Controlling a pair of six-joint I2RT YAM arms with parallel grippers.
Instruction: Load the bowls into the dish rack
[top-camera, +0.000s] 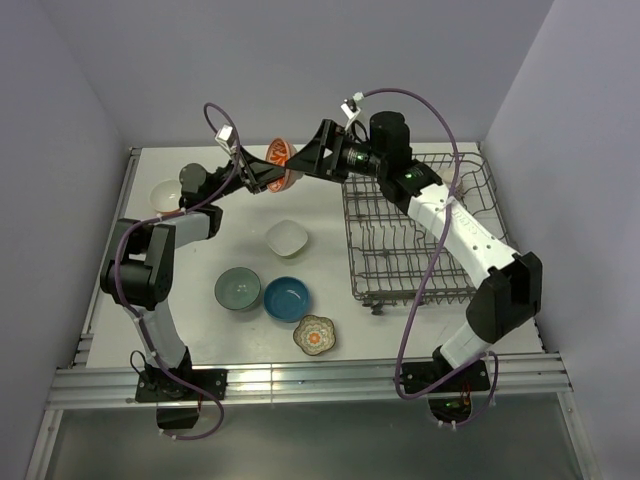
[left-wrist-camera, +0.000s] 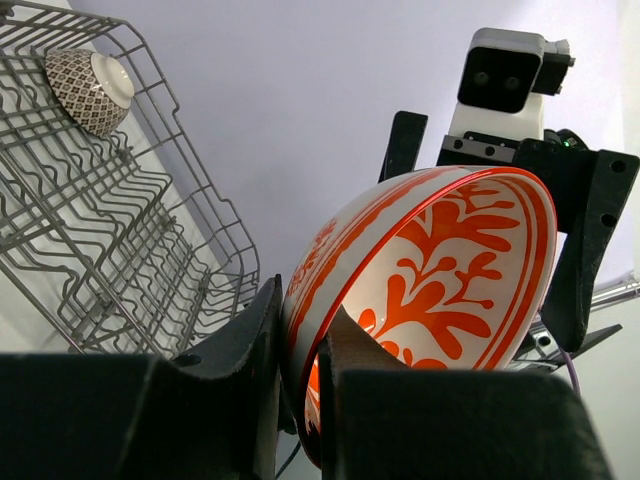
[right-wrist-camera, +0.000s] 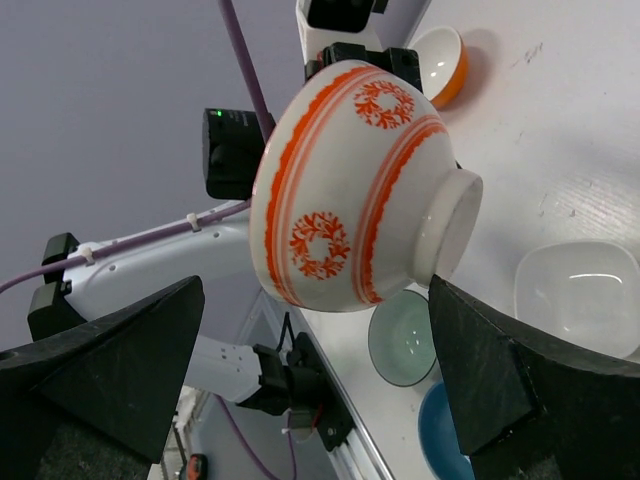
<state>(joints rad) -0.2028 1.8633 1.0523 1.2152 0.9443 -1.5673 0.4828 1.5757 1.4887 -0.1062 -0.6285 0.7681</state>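
Observation:
My left gripper (left-wrist-camera: 300, 370) is shut on the rim of the orange-white patterned bowl (left-wrist-camera: 440, 270), holding it in the air on its side, left of the dish rack (top-camera: 415, 235). My right gripper (right-wrist-camera: 315, 350) is open, one finger on each side of that bowl (right-wrist-camera: 350, 190) without touching it. A grey patterned bowl (left-wrist-camera: 88, 88) rests in the rack's far corner. On the table lie a white squarish bowl (top-camera: 287, 238), a pale teal bowl (top-camera: 238, 289), a deep blue bowl (top-camera: 287, 299) and a scalloped floral bowl (top-camera: 315, 335).
A white bowl with an orange underside (top-camera: 166, 195) sits at the far left of the table. The right arm (top-camera: 460, 225) reaches across above the rack. Grey walls close in the table at the back and on both sides.

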